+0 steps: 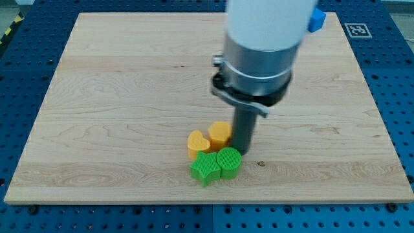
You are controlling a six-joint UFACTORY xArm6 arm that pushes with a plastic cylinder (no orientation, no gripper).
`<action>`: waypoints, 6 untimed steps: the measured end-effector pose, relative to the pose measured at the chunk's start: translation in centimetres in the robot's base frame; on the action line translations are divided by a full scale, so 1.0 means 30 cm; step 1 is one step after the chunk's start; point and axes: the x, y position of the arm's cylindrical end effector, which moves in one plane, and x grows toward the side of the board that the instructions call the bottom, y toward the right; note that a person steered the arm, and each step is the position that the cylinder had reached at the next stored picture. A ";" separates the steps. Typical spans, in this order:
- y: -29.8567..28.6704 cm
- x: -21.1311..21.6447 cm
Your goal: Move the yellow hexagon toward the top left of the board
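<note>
While my tip (244, 151) touches the yellow hexagon (219, 134), wooden board (116, 97) (blue pegboard (26, 58) around).

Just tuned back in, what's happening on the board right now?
My tip is down on the wooden board, right beside the yellow hexagon, on its right in the view. A yellow heart-shaped block sits against the hexagon's left, and a green star and a green round block lie just below them. A blue block sits at the board's top edge, right of the arm. The hexagon is in the lower middle of the board, far from the top left.
</note>
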 end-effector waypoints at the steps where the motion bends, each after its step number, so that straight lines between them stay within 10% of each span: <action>1: -0.113 -0.008; 6: -0.398 -0.321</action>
